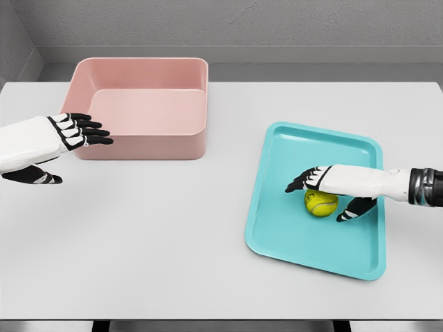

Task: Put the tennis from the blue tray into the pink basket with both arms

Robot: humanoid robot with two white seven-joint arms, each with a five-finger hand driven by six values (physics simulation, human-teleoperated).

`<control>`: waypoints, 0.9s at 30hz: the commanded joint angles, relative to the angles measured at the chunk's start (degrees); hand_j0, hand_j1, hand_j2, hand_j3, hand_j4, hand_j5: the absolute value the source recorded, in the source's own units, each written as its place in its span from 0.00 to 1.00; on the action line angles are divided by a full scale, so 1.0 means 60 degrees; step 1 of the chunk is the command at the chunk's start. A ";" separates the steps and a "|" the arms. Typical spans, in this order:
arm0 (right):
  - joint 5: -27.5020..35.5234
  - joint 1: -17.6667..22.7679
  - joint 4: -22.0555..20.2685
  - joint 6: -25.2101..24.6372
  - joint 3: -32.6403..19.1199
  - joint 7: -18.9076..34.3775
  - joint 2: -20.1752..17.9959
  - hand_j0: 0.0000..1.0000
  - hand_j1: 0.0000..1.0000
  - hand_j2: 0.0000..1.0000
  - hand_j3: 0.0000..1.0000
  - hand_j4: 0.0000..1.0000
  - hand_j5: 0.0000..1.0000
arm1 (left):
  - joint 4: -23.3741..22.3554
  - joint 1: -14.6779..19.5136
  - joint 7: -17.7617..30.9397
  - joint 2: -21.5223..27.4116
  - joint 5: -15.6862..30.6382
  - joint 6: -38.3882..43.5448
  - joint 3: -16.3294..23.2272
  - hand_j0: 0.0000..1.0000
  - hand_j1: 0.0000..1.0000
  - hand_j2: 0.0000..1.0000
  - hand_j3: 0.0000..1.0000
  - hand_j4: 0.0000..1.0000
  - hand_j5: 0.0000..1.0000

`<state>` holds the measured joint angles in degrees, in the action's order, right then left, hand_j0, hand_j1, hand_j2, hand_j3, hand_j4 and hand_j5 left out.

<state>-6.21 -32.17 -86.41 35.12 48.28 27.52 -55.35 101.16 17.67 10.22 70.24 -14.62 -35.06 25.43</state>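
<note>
A wide, pale grey bench (173, 235) carries the scene. At its far left stands a pale pink plastic basket (142, 142) with rounded corners, nothing showing inside it. To the right, well apart from the basket, lies a shallow turquoise-blue rectangular tray (277, 235), set slightly askew.

The robot's white right arm reaches in from the right edge. Its right hand (331, 194) hovers over the tray with the black-tipped fingers (299, 185) stretched out above and the thumb hanging low on the near side, straddling the ball but not closed on it; whether any part touches it cannot be told. The left hand (76, 131) waits just beside the basket's left wall, fingers extended flat and holding nothing.

Smallest of all, the fuzzy yellow-green tennis ball (320, 203) sits in the tray, near its middle, partly hidden under the right hand.

The ball looks light and springy, its felt likely offering good friction, and it should tolerate a firm squeeze. Being round on a smooth tray, it would probably roll at a sideways nudge. The surest hold seems to be across its widest part, fingers on one side and thumb opposite, closing evenly.
</note>
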 commanded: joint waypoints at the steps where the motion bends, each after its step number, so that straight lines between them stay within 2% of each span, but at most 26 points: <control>1: 0.0053 0.0000 0.0031 -0.0020 -0.0004 -0.0001 0.0011 0.97 0.97 0.97 0.97 0.97 0.97 | 0.0000 0.0000 -0.0005 0.0012 0.0063 0.0009 -0.0005 1.00 1.00 1.00 1.00 1.00 1.00; 19: -0.0064 -0.0015 0.0119 -0.0020 0.0142 0.0028 0.0070 0.75 0.75 0.75 0.75 0.75 0.75 | 0.0000 0.0000 -0.0005 0.0012 0.0063 0.0009 0.0009 1.00 1.00 1.00 1.00 1.00 1.00; 27: -0.0079 -0.0029 0.0324 -0.0020 0.0142 0.0014 0.0085 0.61 0.61 0.61 0.61 0.61 0.61 | 0.0000 -0.0015 -0.0005 0.0027 0.0048 0.0009 0.0009 1.00 1.00 1.00 1.00 1.00 1.00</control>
<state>-6.56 -32.43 -84.79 35.05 49.11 27.58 -54.82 101.16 17.49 10.23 70.27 -14.69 -35.06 25.51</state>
